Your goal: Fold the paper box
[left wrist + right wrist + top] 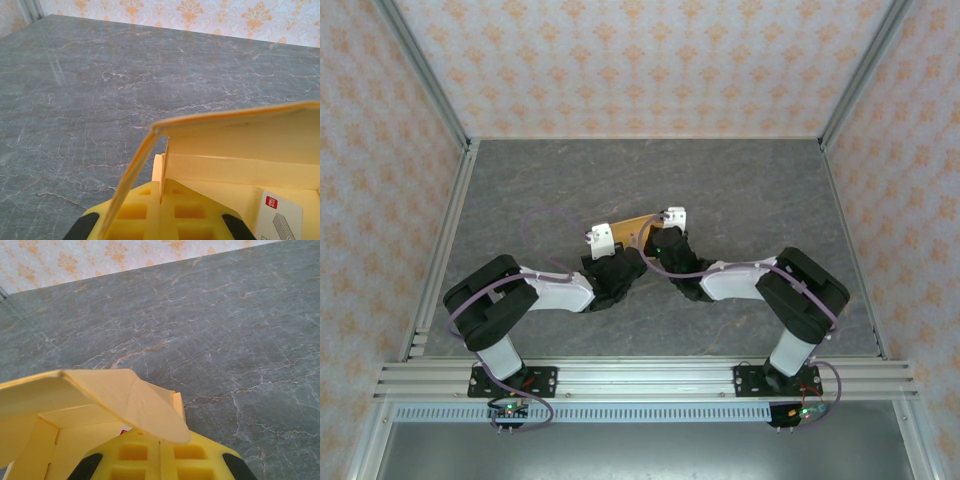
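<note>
We find the left gripper (162, 192) and the right gripper (160, 447) fully closed, each pinching a thin, smooth panel of the partly folded orange-tan cardboard box (632, 226) at mid grey-veined bench (750, 190).

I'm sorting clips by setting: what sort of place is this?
Probably a robot test cell: aluminium frame rails, wallpaper-patterned enclosure walls around a grey marble-look table, and two arms bolted at its near edge.
</note>
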Robot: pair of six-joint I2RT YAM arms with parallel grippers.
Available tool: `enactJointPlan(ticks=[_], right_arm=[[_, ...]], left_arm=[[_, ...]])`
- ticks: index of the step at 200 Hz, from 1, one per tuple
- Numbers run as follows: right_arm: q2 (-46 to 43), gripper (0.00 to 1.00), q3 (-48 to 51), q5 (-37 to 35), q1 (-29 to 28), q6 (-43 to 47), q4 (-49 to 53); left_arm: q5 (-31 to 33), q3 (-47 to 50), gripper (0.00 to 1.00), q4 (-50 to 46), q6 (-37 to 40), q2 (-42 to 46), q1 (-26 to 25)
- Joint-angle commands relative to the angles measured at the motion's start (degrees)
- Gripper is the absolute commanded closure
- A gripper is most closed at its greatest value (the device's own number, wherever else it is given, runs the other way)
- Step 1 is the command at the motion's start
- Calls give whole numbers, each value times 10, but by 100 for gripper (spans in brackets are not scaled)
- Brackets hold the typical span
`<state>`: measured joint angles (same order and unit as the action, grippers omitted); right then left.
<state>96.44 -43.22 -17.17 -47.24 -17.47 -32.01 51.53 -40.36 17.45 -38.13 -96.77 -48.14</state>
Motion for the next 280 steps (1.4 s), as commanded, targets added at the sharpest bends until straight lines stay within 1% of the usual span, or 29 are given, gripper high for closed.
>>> enactJointPlan(ticks=[1, 62, 85, 165, 240, 280], right_arm=[[-22, 100, -22, -54, 5, -47, 78], [-34, 100, -71, -52, 5, -77, 161], [-36, 100, -87, -47, 6, -89, 178], [-30, 100, -135, 1, 31, -141, 241], [-20, 100, -157, 22, 37, -199, 276], [-15, 100, -146, 27, 35, -234, 273]], left_arm=[[26, 22, 100, -52, -24, -13, 3], [31, 21, 100, -60, -27, -10, 3], [30, 20, 100, -64, -27, -8, 2], [19, 13, 100, -80, -20, 4, 2], [20, 8, 100, -91, -22, 12, 1], [20, 4, 100, -93, -23, 5, -3]])
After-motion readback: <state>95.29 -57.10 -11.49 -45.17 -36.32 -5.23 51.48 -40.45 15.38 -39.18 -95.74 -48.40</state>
